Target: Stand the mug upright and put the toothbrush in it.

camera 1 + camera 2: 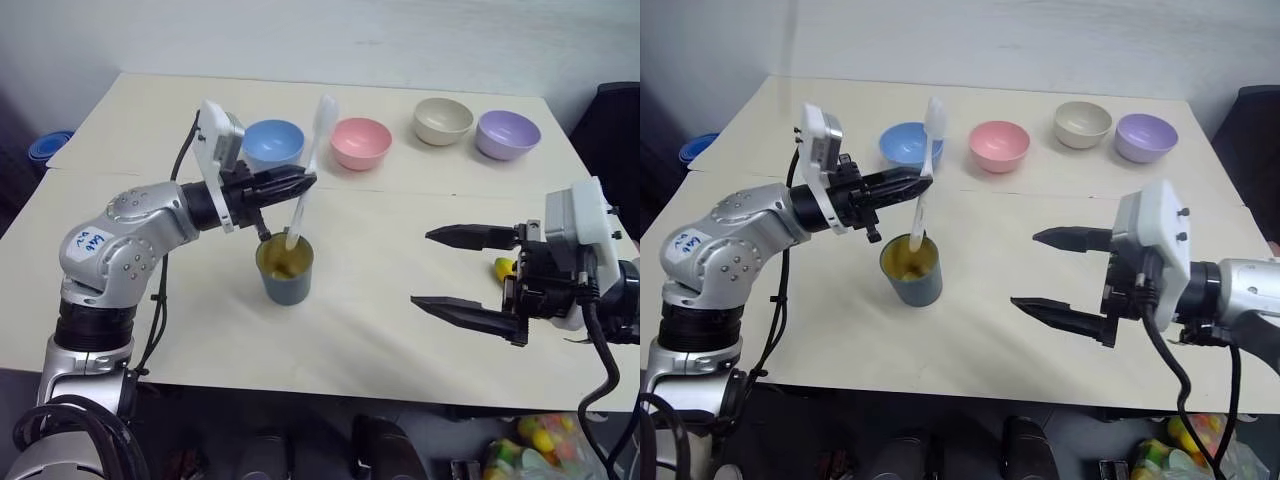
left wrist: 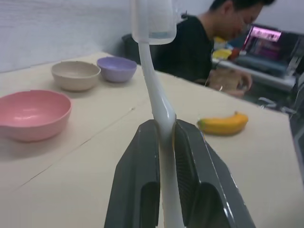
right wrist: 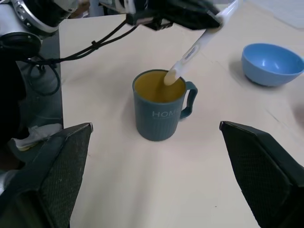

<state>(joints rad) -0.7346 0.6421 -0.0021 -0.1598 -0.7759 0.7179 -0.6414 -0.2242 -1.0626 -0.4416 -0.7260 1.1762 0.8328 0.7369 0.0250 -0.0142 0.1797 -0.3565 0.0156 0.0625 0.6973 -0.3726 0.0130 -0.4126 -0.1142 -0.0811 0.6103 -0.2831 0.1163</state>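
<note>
Below left tool (image 1: 300, 183): upright mug (image 1: 285, 270) | left tool clamps toothbrush (image 1: 308, 165), handle end in mug | right tool (image 1: 440, 270) spread, empty

The dark teal mug (image 1: 287, 270) stood upright on the table (image 1: 400, 330), while the slim white toothbrush (image 1: 305, 180) leaned bristles-up with its handle tip inside the mug's yellowish rim.
</note>
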